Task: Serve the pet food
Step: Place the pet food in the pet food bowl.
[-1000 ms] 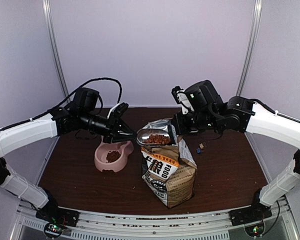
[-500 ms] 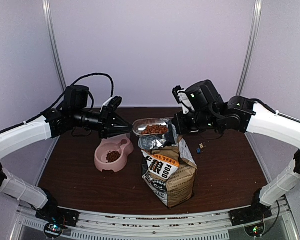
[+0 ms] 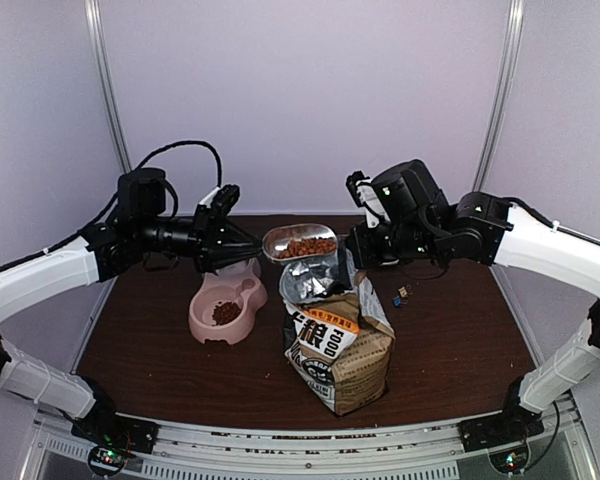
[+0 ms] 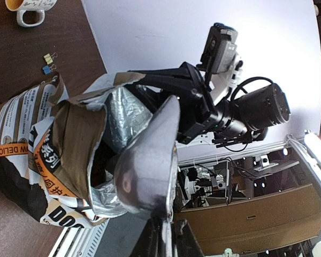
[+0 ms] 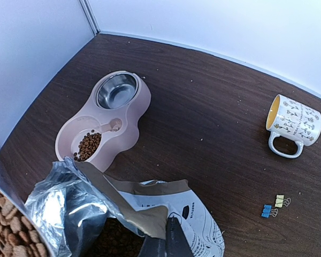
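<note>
- Above the open bag [image 3: 340, 345], the left gripper [image 3: 248, 256] is pinching the scoop [image 3: 273, 244] by its handle, holding the pet food [image 3: 306, 247] level so that none spills.
- The right gripper [image 3: 351, 252] is clamping the bag's rim, propping it open.
- The pink bowl [image 3: 196, 318] is sitting just left of the bag, probably where the scoop goes next.

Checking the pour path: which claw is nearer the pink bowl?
Left. The left claw, holding the scoop, hangs above the far end of the bowl; the right claw pinches the bag off to its right.

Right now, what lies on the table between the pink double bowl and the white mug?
Only bare brown table with a few tiny specks lies between the pink double bowl and the mug; the right wrist view shows this.
</note>
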Robot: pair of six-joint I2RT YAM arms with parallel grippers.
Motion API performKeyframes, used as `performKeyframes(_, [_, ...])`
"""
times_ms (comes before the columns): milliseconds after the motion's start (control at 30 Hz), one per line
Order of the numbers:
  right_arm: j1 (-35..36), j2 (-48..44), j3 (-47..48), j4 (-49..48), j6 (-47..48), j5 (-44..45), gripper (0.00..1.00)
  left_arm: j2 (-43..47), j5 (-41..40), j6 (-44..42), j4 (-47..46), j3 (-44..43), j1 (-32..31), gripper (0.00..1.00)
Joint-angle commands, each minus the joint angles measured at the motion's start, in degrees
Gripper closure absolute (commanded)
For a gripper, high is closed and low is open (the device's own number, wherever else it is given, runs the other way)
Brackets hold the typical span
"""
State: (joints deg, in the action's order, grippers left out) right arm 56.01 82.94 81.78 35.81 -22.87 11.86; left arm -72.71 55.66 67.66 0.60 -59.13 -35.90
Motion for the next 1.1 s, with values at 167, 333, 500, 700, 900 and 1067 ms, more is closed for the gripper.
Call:
performKeyframes(167, [-0.4, -1.6, 0.1, -0.8, -0.1, 3.4, 1.00, 2.2, 2.4, 8.5, -15.1, 2.9, 0.7, 1.00])
performKeyframes(333, [-0.5, -1.7, 0.1, -0.8, 0.0, 3.5, 1.00, 2.8, 2.0, 9.4, -15.5, 3.1, 1.7, 1.00])
performKeyframes(500, [-0.5, -1.7, 0.1, -0.8, 0.1, 3.7, 1.00, 5.5, -0.2, 8.5, -12.0, 4.3, 6.4, 1.00])
performKeyframes(700, [-0.5, -1.5, 0.1, -0.7, 0.3, 3.9, 1.00, 9.6, -2.1, 5.7, -6.5, 7.6, 14.2, 1.00])
performKeyframes(900, [-0.5, -1.2, 0.4, -0.7, 0.4, 3.8, 1.00, 12.2, -2.7, -0.2, -1.2, 11.2, 21.0, 1.00])
performKeyframes(1067, [-0.5, -1.2, 0.4, -0.6, 0.4, 3.9, 1.00, 12.3, -2.0, -3.9, 0.7, 14.9, 27.0, 1.00])
